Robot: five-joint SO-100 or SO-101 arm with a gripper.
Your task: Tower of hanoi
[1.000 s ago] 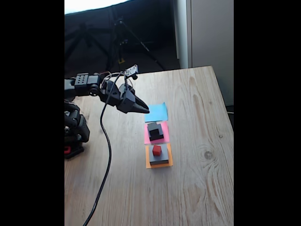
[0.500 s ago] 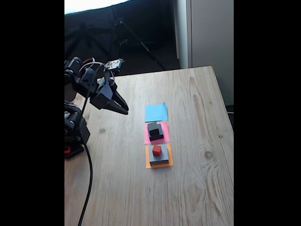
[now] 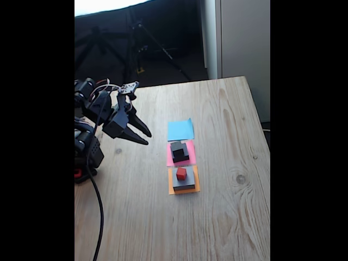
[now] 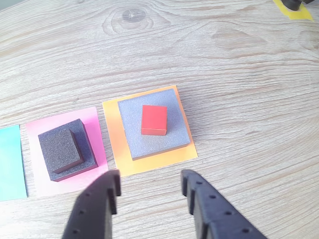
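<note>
While my gripper (image 4: 149,191) hangs open and empty above the table (image 4: 239,59), the tower of hanoi stands split in two. Wrist view: red cube (image 4: 153,119) on the flat grey block (image 4: 172,134), over the orange paper (image 4: 119,159); small black cube (image 4: 62,148) on the medium black block (image 4: 87,149), over the pink paper (image 4: 94,117). All four look like light, slightly yielding foam with matte, grippy faces. I judge the best hold is across two opposite side faces, low on the cube.
</note>
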